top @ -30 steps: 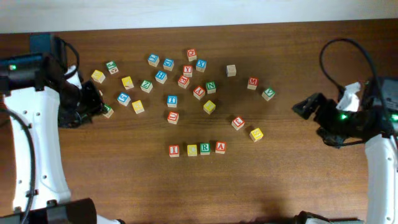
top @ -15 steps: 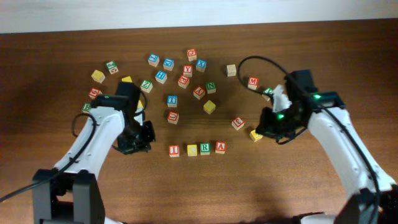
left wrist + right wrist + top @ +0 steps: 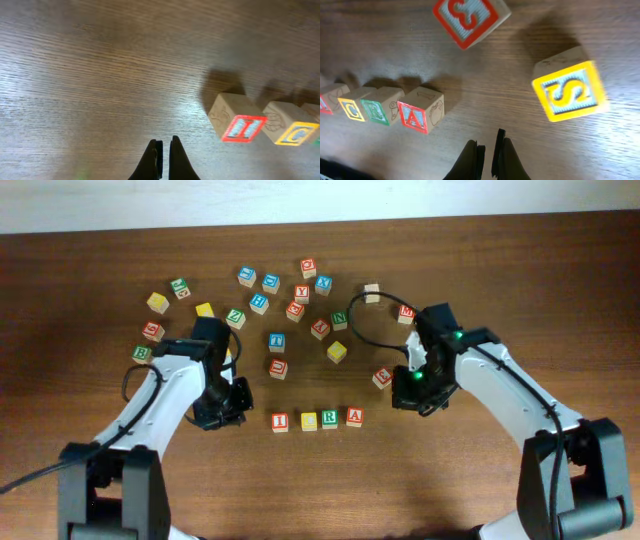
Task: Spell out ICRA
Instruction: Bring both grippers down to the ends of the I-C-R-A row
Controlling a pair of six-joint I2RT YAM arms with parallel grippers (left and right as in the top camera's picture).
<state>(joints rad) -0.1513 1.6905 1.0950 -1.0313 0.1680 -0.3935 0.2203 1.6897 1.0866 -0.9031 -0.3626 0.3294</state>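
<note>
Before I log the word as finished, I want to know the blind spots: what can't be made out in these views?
Overhead: the yellow S cube is hidden under the right gripper.
Left wrist: the green R cube is cut off by the right edge; the red A cube is out of frame.
Right wrist: the red I cube is cut off by the left edge.

Row reads red I [image 3: 280, 421], yellow C [image 3: 308, 421], green R [image 3: 329, 419], red A [image 3: 354, 417]; left gripper [image 3: 224, 414] and right gripper [image 3: 411, 394] flank it, apart.

Green R cube [image 3: 312, 113] clipped at right edge; red I cube [image 3: 329, 98] clipped left.
</note>
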